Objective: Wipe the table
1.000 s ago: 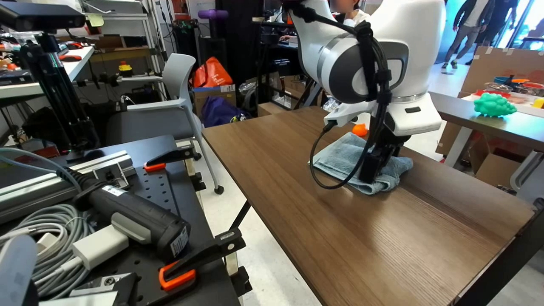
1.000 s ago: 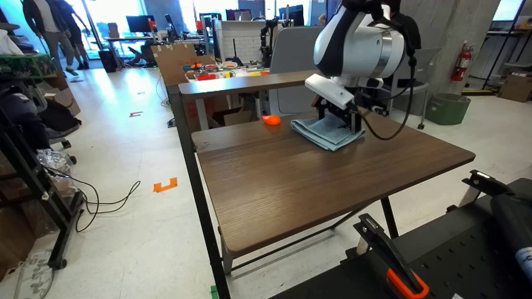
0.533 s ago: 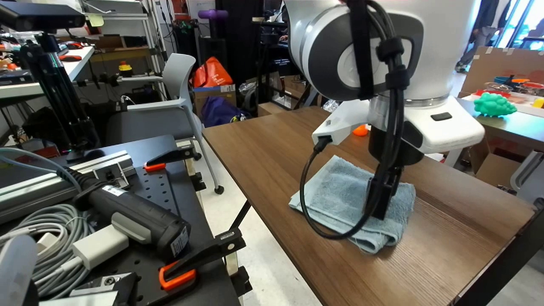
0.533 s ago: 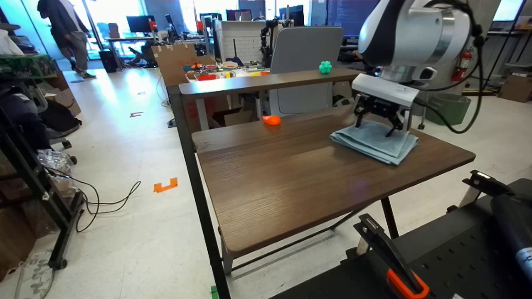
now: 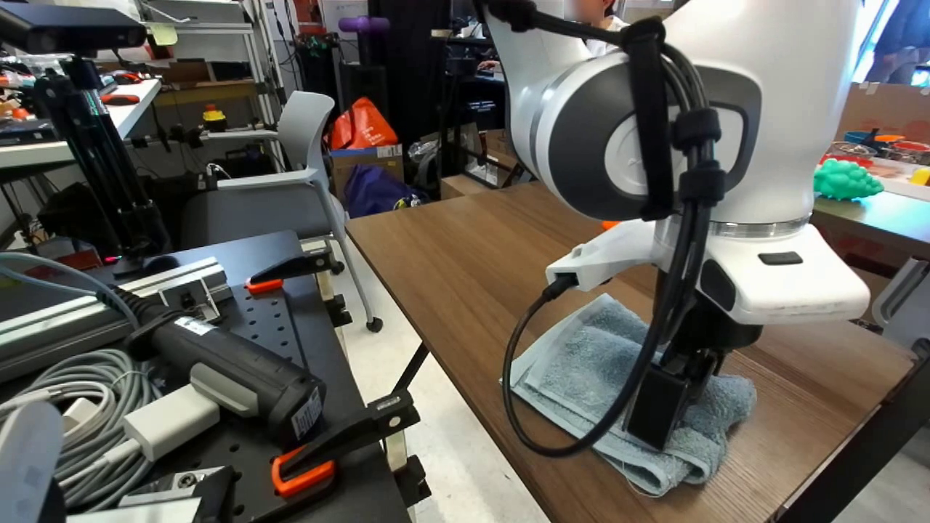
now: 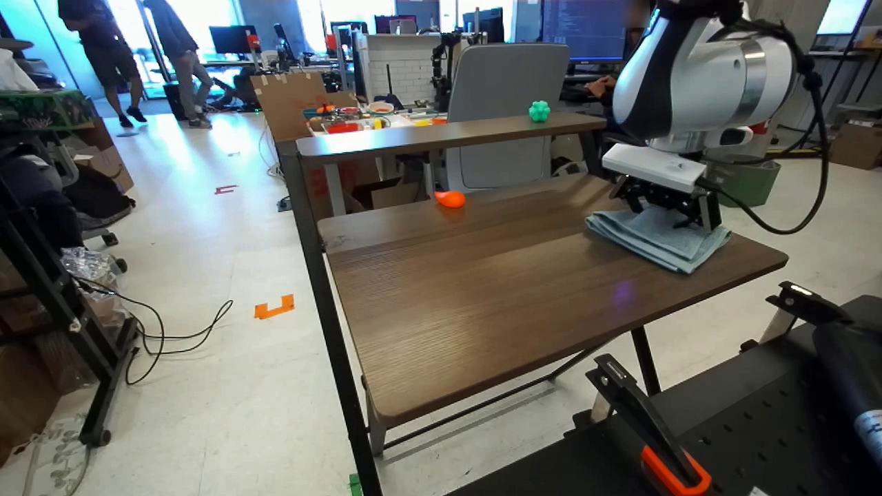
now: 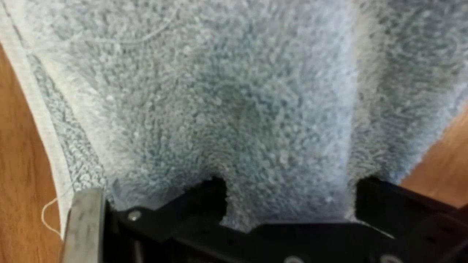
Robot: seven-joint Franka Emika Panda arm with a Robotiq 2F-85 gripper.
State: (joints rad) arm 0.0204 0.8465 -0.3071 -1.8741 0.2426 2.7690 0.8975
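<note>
We see the dark brown counter [image 6: 482, 282] beneath the folded blue towel [image 6: 658, 240], its wood grain spreading out around the towel in both exterior views. The pincer [image 7: 290, 184] touches the towel, its fingers [image 7: 204, 199] apart and the towel filling the gap; whether they grasp it, we cannot tell. Well apart from the towel, on the same counter, sits an orange bulb-shaped object [image 6: 451, 200].

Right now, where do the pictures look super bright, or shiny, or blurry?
In an exterior view, the windows glare white, and a faint purple glow tints the table; in the wrist view, the towel looks soft and hazy up close, and the tool is so dark that little detail shows.
</note>
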